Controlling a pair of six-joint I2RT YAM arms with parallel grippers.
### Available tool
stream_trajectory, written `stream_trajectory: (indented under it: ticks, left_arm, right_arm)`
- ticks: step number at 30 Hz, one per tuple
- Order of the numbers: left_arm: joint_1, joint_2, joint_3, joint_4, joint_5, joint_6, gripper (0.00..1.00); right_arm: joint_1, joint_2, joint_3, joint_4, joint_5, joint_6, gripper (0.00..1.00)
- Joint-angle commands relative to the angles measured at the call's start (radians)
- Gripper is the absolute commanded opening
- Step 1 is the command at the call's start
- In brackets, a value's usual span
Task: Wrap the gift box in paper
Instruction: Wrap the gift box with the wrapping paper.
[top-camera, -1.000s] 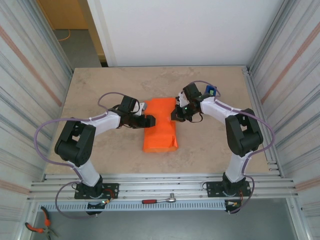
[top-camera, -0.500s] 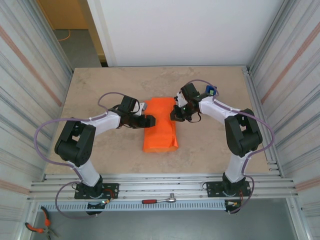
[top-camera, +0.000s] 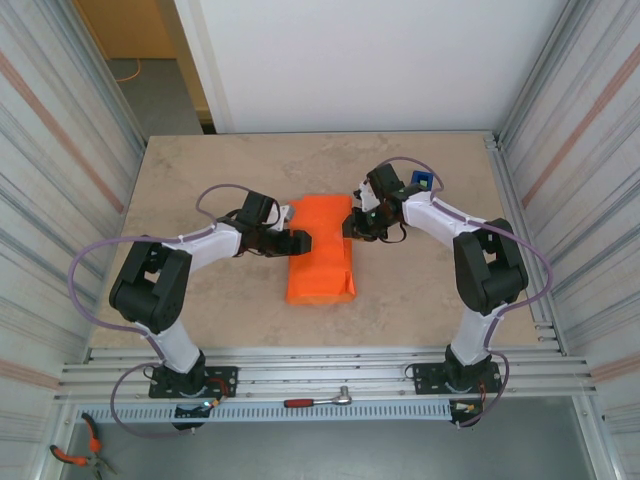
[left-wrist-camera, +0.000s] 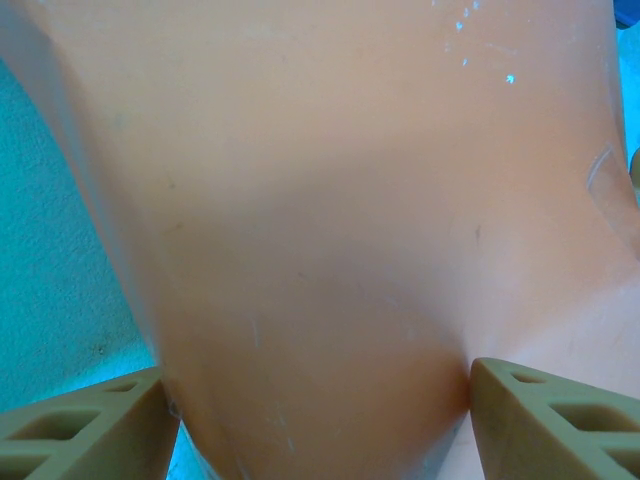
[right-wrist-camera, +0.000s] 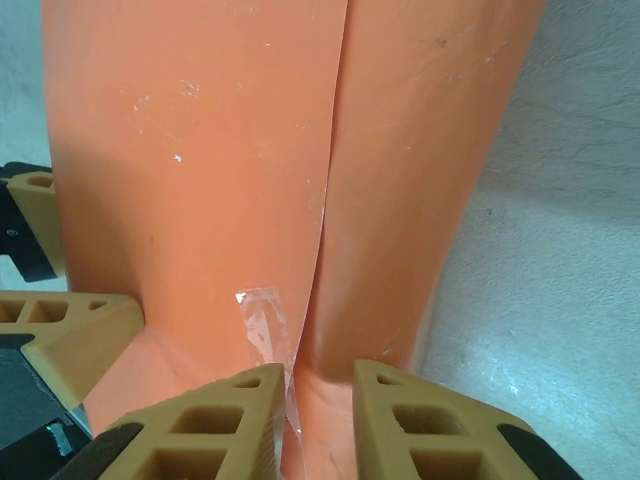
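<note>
The paper (right-wrist-camera: 200, 150) is a thin orange sheet, smooth and nearly matt with a faint sheen, marked by small scuffs and pale specks. A strip of clear tape (right-wrist-camera: 262, 325) on its seam is glossy and wrinkled. The fingers (right-wrist-camera: 230, 410) of the right hand (right-wrist-camera: 318, 372) look like matt tan plastic, moulded with hollow cells. The bench (right-wrist-camera: 560, 250) has a beige marbled, stone-like face, finely grainy up close. The side walls (top-camera: 60, 150) are pale striped fabric.

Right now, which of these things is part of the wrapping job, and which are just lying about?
In use: orange paper, clear tape strip on its seam, blue tape dispenser.
Lying about: ratchet wrench, red-handled pliers.
</note>
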Motion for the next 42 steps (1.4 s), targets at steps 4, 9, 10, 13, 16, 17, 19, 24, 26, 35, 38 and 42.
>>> stream_trajectory:
  ticks: [4,9,10,13,16,17,19,24,26,35,38,42]
  left_arm:
    - [-0.016,0.037,-0.029,-0.106,-0.098,0.045,0.74]
    - [-0.016,0.035,-0.026,-0.105,-0.098,0.045,0.74]
    - [-0.016,0.037,-0.027,-0.105,-0.098,0.045,0.74]
    - [-0.015,0.037,-0.027,-0.105,-0.096,0.045,0.74]
    - [-0.016,0.036,-0.027,-0.104,-0.097,0.045,0.74]
    - [-0.016,0.037,-0.027,-0.103,-0.096,0.045,0.74]
    - [-0.016,0.038,-0.029,-0.102,-0.096,0.045,0.74]
    - [-0.016,0.037,-0.028,-0.102,-0.096,0.045,0.74]
    - [-0.016,0.040,-0.029,-0.103,-0.094,0.045,0.74]
    - [-0.016,0.038,-0.029,-0.103,-0.098,0.045,0.74]
    - [-0.016,0.038,-0.027,-0.105,-0.097,0.047,0.74]
    - [-0.016,0.037,-0.025,-0.106,-0.099,0.048,0.74]
  right_arm:
    - [-0.011,-0.044,-0.003,-0.019,0.016,0.014,0.26]
    - [-0.015,-0.099,0.005,-0.005,0.003,0.042,0.26]
    - [-0.014,-0.109,0.007,0.001,-0.004,0.050,0.27]
    - [0.000,-0.110,0.017,0.021,-0.034,0.075,0.26]
    - [0.020,-0.091,0.014,0.053,-0.057,0.103,0.25]
    - [0.026,-0.084,0.008,0.074,-0.066,0.117,0.24]
    - [0.034,-0.072,-0.008,0.118,-0.075,0.144,0.22]
    - [0.041,-0.057,-0.066,0.216,-0.087,0.197,0.17]
    - [0.041,-0.050,-0.089,0.238,-0.091,0.204,0.16]
    - [0.029,-0.074,-0.223,0.298,-0.074,0.200,0.11]
    - [0.011,-0.095,-0.271,0.343,-0.084,0.215,0.10]
    - [-0.004,-0.143,-0.289,0.374,-0.103,0.229,0.10]
